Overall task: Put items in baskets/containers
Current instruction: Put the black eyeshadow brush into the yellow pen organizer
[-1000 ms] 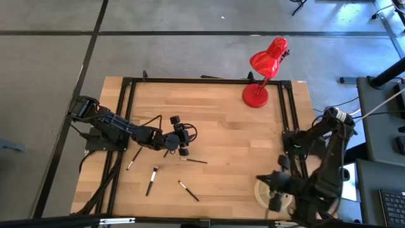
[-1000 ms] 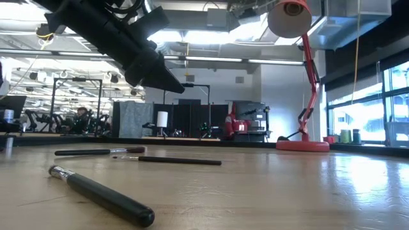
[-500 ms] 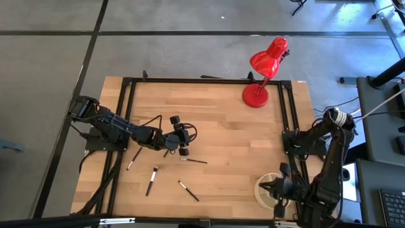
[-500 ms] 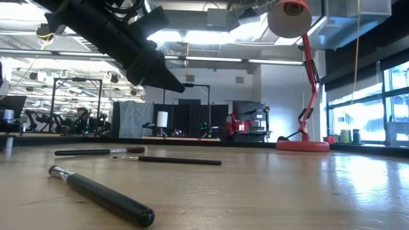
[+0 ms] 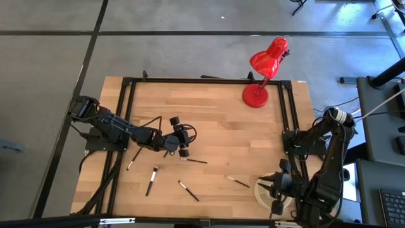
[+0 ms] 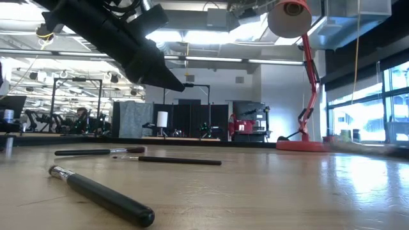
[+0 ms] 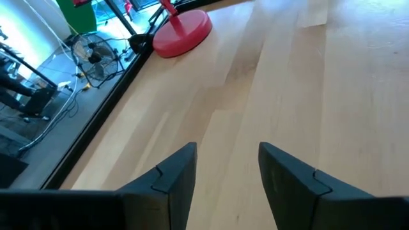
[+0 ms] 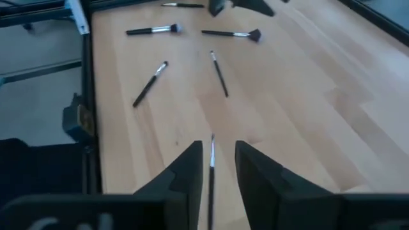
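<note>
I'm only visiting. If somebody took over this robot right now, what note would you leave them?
Left gripper: open, empty, hovering over the table's left-middle.
Right gripper: open, by the cream dish at the near right corner.
One thin brush lies on the wood just left of the dish, not in it.
Four other brushes lie loose near the left gripper.
Dish contents: hidden.
Left: all five brushes.

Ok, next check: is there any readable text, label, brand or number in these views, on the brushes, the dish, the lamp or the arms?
None can be read.
Brushes: no print visible on the handles.
Dish: plain, mostly hidden under the right arm.
Red lamp: no label visible.
Arms: no legible markings in any view.
Room behind the table in the low view: any signs there are too small and blurred to read.
</note>
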### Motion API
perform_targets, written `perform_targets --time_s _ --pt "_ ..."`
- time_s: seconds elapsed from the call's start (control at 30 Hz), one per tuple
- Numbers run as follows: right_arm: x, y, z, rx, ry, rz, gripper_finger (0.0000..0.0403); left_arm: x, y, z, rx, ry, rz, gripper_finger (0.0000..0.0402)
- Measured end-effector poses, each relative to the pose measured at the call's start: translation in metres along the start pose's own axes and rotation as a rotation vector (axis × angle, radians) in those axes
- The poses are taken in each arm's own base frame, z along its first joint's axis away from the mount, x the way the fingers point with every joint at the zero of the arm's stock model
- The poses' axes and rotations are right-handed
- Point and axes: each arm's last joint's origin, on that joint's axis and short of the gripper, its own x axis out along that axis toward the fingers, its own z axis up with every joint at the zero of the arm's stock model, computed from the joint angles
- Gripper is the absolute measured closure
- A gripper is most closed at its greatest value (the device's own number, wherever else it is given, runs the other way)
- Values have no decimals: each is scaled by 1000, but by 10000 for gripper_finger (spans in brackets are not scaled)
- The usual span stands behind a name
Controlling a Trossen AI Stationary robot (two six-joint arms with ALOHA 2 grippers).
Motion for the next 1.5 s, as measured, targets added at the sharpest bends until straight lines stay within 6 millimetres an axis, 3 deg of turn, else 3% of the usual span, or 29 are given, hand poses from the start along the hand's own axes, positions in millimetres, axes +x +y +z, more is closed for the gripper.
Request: perform_targets --time_s 0.1,0.2,0.37,0.6,0.8,1.0,1.23,1.5 --pt "8 -3 11 24 3 -39 309 -3 -3 0 17 -3 7 238" --pt "31 -9 21 48 76 -105 309 -6 -6 0 51 -8 36 238" --pt "95 -29 32 110 296 -208 309 -9 -9 0 94 -15 53 238" --pt "191 -52 48 -24 404 -113 308 -9 -8 -1 99 -8 57 238" --pt "242 -87 43 -55 591 -160 308 -7 -6 -3 114 13 60 238" --pt "267 -108 42 -38 680 -135 308 -4 -2 -6 114 45 59 238" --pt "273 -121 45 -52 702 -128 308 -4 -2 -12 79 94 27 238" --pt "279 -143 22 -35 788 -116 308 -7 -6 -14 50 105 14 238"
